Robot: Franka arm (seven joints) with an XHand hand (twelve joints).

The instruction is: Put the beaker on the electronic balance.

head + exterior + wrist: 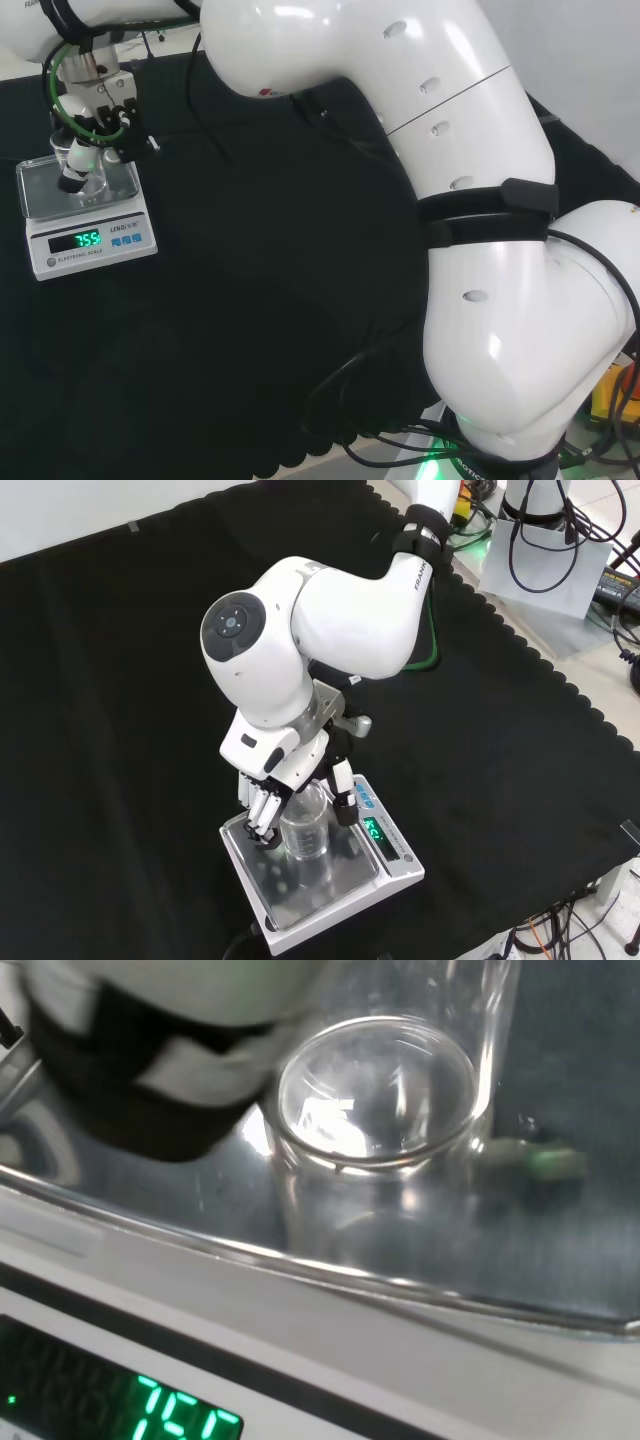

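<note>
From my console I see the clear glass beaker (pixel 305 830) standing upright on the shiny steel pan of the white electronic balance (pixel 345 895), which sits on the black-cloth counter (pixel 120 680). In the front view the balance is near the lower edge of the cloth; in the head view it lies at the far left, with the beaker (pixel 88 178) on its pan (pixel 40 195). The balance's green display is lit.

The black and white hand (pixel 268 805) comes down from the white arm (pixel 330 610) and wraps the beaker: in the front view I make out curled fingers (pixel 260 820) on the beaker's left and a thumb (pixel 345 800) on its right, so I read it as grasping the beaker. In the wrist view the beaker's base (pixel 375 1100) rests on the reflective pan (pixel 560 1250), with a blurred part of the hand (pixel 150 1070) just beside it.
</note>
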